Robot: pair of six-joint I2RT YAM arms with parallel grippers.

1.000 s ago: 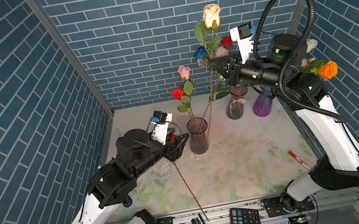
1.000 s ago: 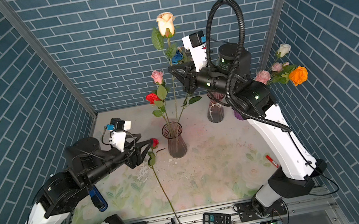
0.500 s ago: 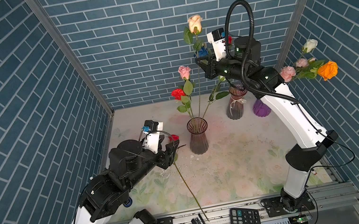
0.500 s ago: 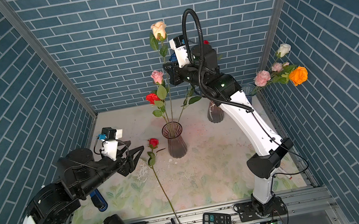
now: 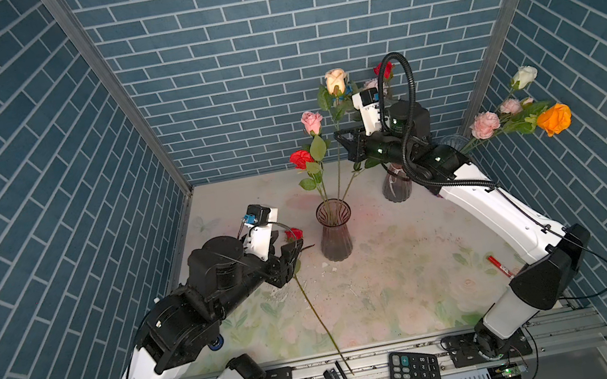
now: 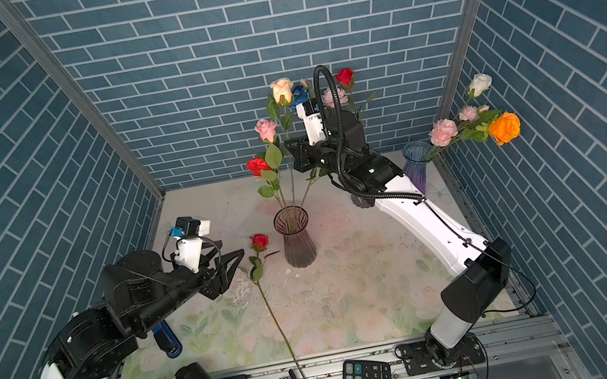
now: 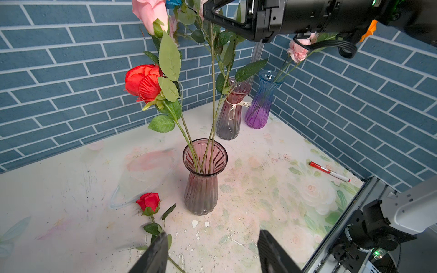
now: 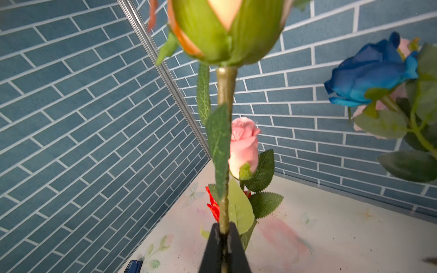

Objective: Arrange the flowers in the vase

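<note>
Peach rose (image 5: 336,81) lower, stem in vase (image 5: 336,240)

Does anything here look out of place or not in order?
Yes. One red rose lies flat on the table beside the front vase, its stem end past the front edge. A red marker lies near the right wall, unrelated to flowers.

On your floral bench (image 5: 396,292), a red rose (image 7: 149,201) lies just beside the smoky vase (image 5: 336,237), a red marker (image 7: 329,171) well apart.
</note>
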